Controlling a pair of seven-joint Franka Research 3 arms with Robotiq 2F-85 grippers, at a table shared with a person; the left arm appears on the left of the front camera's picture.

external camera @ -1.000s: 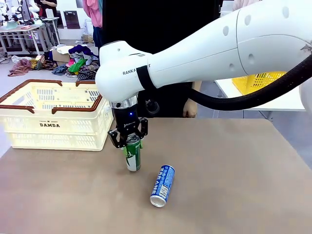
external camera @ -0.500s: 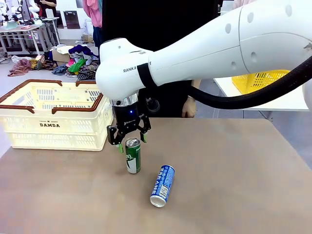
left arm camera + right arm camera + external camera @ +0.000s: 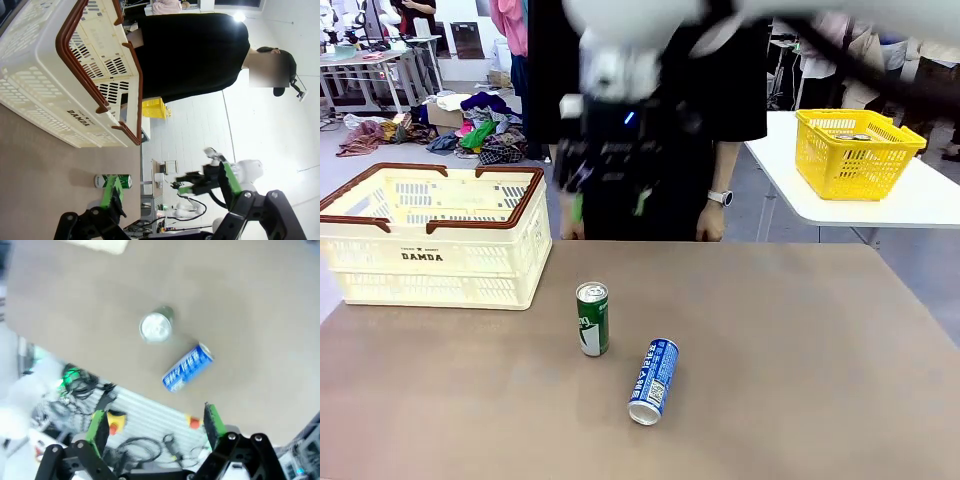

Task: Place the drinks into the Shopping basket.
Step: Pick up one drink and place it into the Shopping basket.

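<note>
Green can [image 3: 113, 181] upright on table [image 3: 40, 170] near Shopping basket [image 3: 75, 65]; fingers [image 3: 107, 196] spread apart.

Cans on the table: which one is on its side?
The blue can, lying on its side with a silver end toward the front camera. The green can stands upright beside it, nearer the Shopping basket.

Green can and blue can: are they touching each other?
Apart. The front view shows bare table between the upright green can and the lying blue can.

Yellow basket [image 3: 858, 150] on a white side table [image 3: 930, 200]; clothes heap [image 3: 480, 135] beyond.
</note>
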